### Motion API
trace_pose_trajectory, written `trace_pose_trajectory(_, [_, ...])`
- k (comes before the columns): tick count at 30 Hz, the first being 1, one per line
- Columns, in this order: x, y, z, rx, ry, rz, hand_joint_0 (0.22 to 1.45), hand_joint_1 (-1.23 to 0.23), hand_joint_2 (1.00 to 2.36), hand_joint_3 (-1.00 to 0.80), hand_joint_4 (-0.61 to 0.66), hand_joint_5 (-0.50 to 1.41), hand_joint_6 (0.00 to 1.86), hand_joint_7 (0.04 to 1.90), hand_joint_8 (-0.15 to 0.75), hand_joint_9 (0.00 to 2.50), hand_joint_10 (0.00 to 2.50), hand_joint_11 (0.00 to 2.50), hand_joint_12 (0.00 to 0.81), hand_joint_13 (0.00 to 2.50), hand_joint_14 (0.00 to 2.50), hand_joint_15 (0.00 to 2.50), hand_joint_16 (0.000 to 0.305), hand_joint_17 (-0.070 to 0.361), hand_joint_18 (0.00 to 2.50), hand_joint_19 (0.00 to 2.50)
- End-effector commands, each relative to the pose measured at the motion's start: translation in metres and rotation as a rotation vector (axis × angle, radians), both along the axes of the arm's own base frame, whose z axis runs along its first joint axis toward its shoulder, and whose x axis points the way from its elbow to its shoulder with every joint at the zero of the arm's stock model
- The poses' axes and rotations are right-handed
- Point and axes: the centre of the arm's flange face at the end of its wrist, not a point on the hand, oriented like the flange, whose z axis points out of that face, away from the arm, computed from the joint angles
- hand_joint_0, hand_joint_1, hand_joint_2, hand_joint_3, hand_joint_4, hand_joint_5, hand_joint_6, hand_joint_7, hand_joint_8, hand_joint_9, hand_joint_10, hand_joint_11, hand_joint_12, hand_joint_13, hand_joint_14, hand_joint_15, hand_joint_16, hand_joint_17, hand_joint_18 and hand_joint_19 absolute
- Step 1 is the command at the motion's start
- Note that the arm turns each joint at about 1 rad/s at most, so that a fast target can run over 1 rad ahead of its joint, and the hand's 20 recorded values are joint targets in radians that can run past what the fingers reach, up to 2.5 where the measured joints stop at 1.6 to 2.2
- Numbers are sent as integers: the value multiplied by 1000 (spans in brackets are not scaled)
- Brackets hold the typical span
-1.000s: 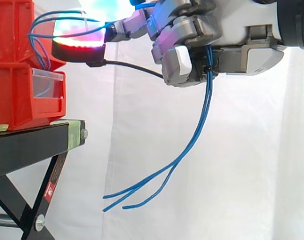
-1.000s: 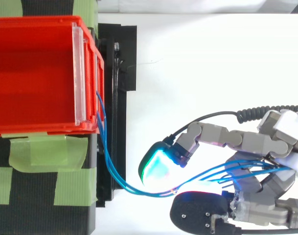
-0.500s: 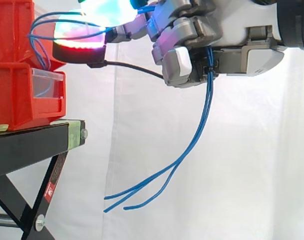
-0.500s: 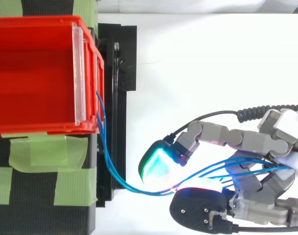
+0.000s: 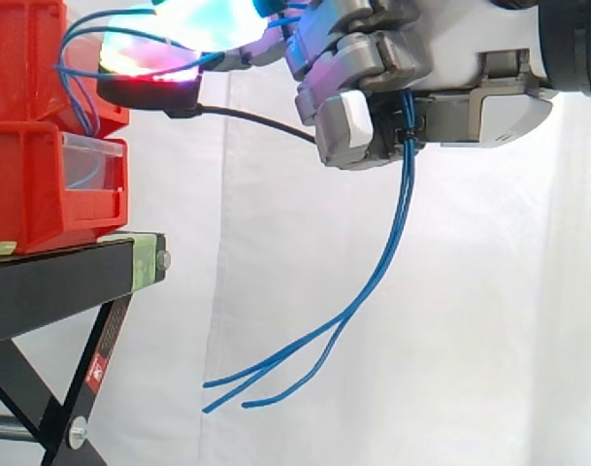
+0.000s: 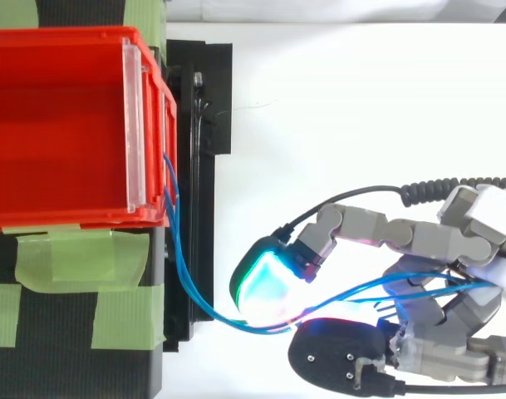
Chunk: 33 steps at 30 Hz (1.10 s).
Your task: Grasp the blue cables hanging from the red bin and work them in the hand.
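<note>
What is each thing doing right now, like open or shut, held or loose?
Robot hand: partly open around the cables, fingers curled round them.
Cables: held, one end at the bin, loose ends hanging below the robot hand.
Bin: upright on the stand, open on top.
Stand: upright, holding the bin.

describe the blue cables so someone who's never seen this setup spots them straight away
Find the red bin on the black stand, at the side view's left. From its front, thin blue cables arc over to the hand, run through its curled fingers and hang loose below with splayed ends. Nothing else before the white curtain is a thin blue strand.
</note>
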Motion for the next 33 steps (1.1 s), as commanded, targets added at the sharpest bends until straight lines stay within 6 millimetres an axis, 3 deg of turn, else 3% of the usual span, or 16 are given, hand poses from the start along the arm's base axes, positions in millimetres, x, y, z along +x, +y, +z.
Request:
trace_pose_trajectory(1, [0,0,0,-1,0,1,1387,-666,1022,361,95,392,15,1207,580,1706,2500,2500,706,2097,2500,2148,210,158,2500,766])
trace_pose_trajectory(19, [0,1,1,0,-1,3,1363,-674,1025,279,104,392,15,1222,580,1706,2500,2500,706,2097,2500,2148,210,158,2500,766])
trace_pose_trajectory(21, [0,0,1,1,-2,1,1326,-674,1025,187,122,383,15,1229,580,1706,2500,2500,706,2097,2500,2148,210,158,2500,766])
trace_pose_trajectory(25, [0,0,1,1,-2,1,1126,-691,1018,72,179,361,14,1228,580,1706,2500,2500,706,2097,2500,2148,210,158,2500,766])
trace_pose_trajectory(28, [0,0,1,1,-2,1,996,-716,1021,-110,224,328,14,1233,580,1706,2500,2500,706,2097,2500,2148,210,158,2500,766])
trace_pose_trajectory(33, [0,0,1,1,-2,3,909,-713,1021,-333,235,304,15,1234,580,1706,2500,2500,706,2097,2500,2148,210,158,2500,766])
